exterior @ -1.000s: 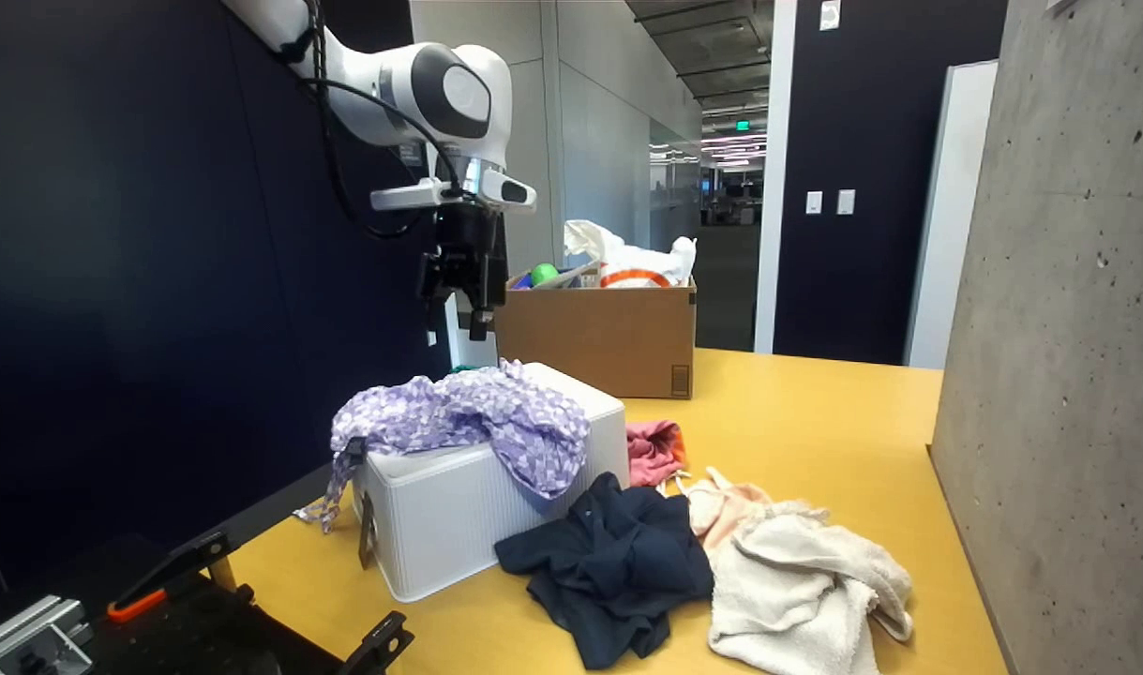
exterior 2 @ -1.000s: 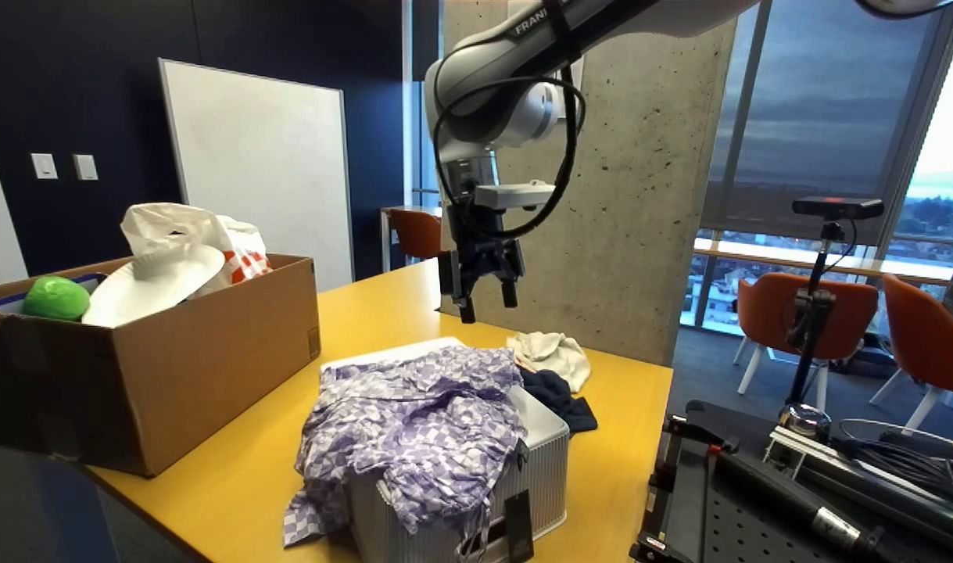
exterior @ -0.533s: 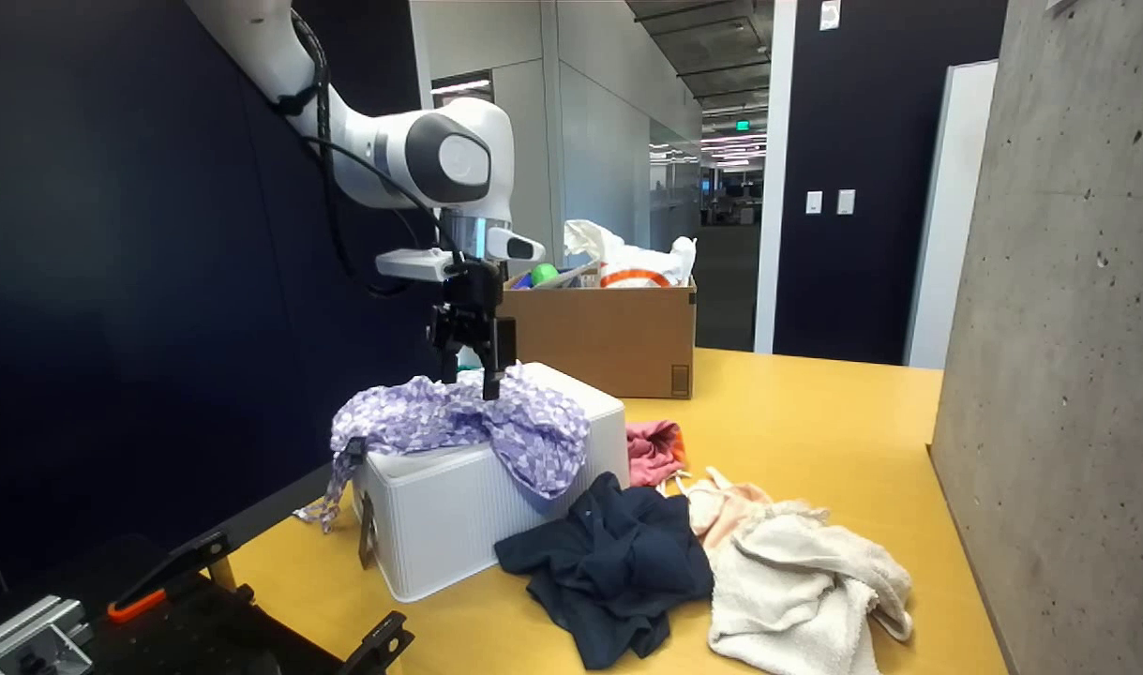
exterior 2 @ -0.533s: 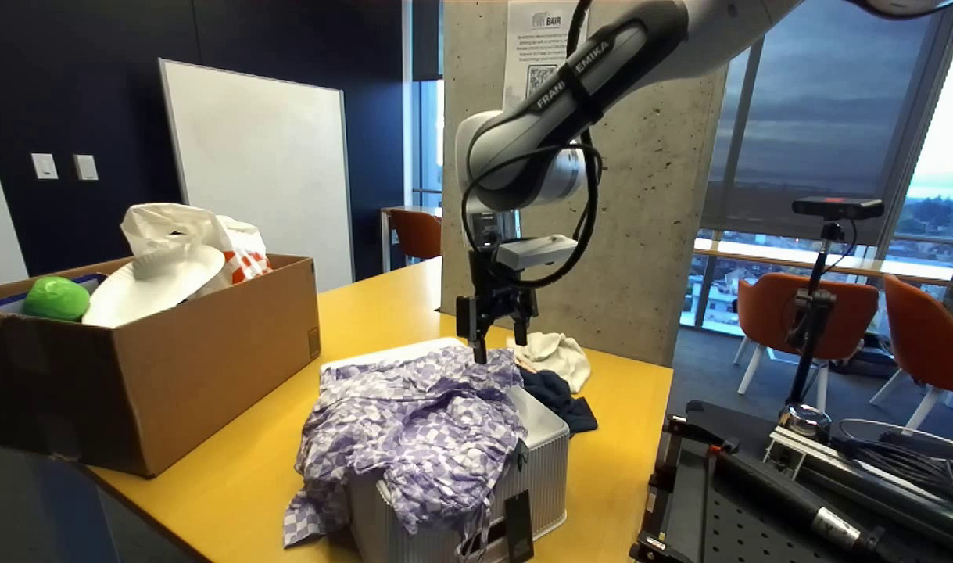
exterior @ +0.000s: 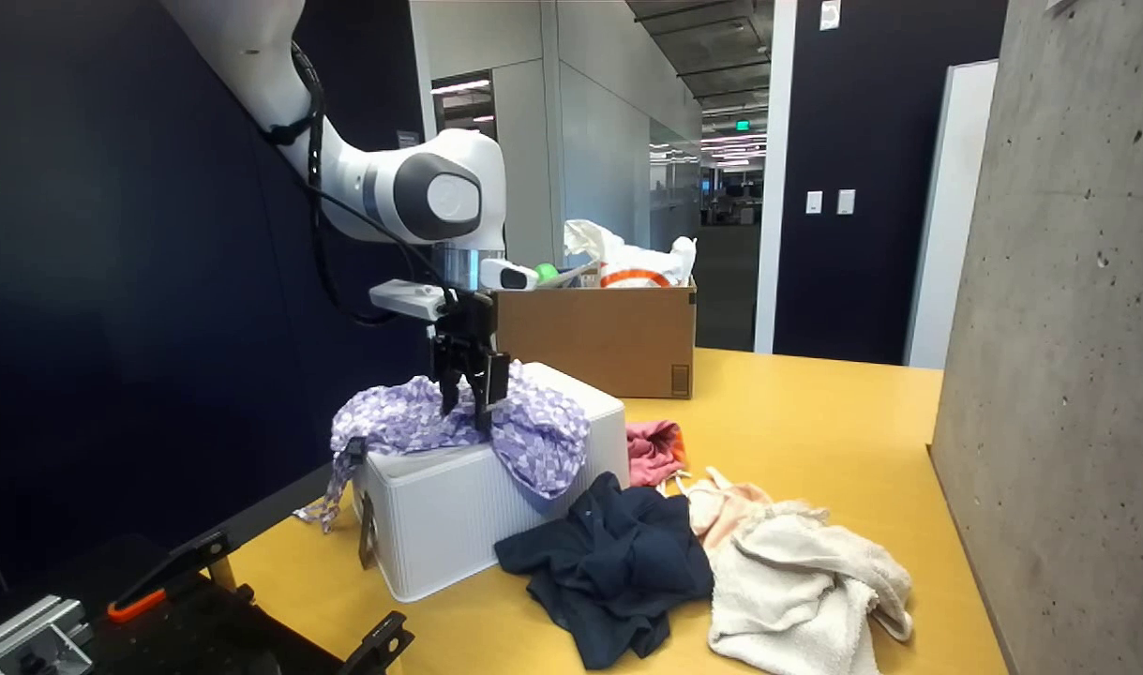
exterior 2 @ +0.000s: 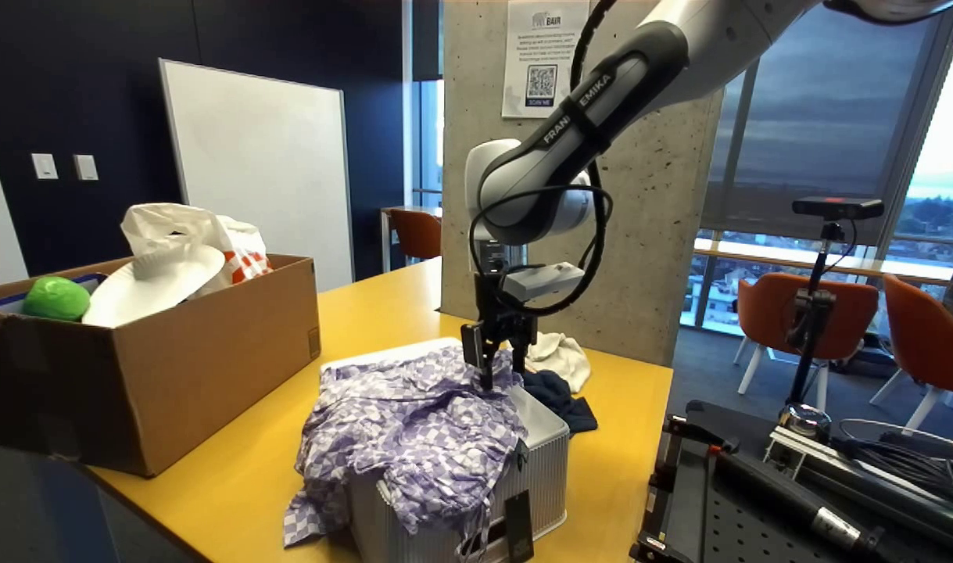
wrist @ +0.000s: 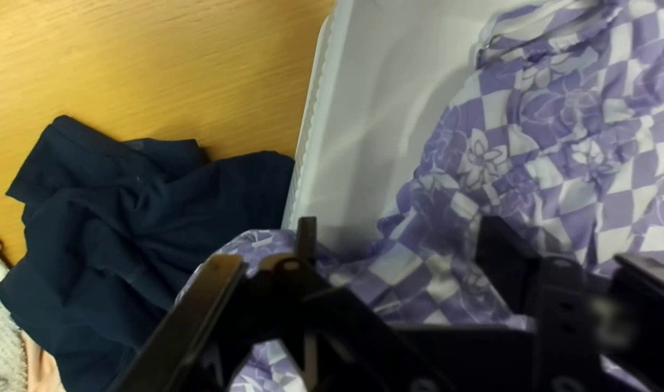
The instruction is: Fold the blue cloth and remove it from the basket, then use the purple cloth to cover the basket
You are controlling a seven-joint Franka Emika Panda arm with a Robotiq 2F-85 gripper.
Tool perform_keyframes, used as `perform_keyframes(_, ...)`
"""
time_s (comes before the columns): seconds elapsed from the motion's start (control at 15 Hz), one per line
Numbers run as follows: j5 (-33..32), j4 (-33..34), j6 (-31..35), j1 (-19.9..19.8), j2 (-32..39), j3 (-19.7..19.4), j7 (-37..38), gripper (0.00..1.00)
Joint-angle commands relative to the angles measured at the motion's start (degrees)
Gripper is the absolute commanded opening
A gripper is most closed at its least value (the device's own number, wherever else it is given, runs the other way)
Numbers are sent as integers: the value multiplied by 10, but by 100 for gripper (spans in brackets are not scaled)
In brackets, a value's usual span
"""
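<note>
On the concrete pillar (exterior 2: pixel 648 234) beyond the yellow table (exterior: pixel 796 412), upper middle of an exterior view, a sheet (exterior 2: pixel 545 47) reads "BAIR" and, under a QR code (exterior 2: pixel 542 81), "SCAN ME". Lettering on the arm (exterior 2: pixel 601 94), split by a strap (exterior 2: pixel 585 127), reads "FRAN" and "EMIKA". Compared with a second ago, the gripper (wrist: pixel 397 234) is lower, down at the purple cloth (exterior: pixel 540 427), which lies bunched over the basket (exterior: pixel 458 530) left of centre. Its fingers (wrist: pixel 506 261) stand apart with cloth showing between them; whether they touch it is hard to tell. The blue cloth (exterior: pixel 618 553) lies at lower centre, just beside the basket on the table.
</note>
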Motion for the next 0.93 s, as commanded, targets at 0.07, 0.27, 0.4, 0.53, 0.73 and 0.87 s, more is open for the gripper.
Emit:
perform_keyframes(0.07, 15, -28, 25, -8, -21, 4, -22, 38)
perform_keyframes(0.27, 9, -27, 29, -5, -22, 3, -26, 16)
perform_keyframes(0.4, 7, -25, 28, -4, -22, 3, -29, 2)
perform_keyframes(0.53, 3, -18, 24, -3, -21, 1, -32, 0)
perform_keyframes(0.73, -9, -10, 20, 0, -24, -6, -30, 0)
perform_keyframes(0.87, -22, 0, 17, 3, -29, -14, -26, 0)
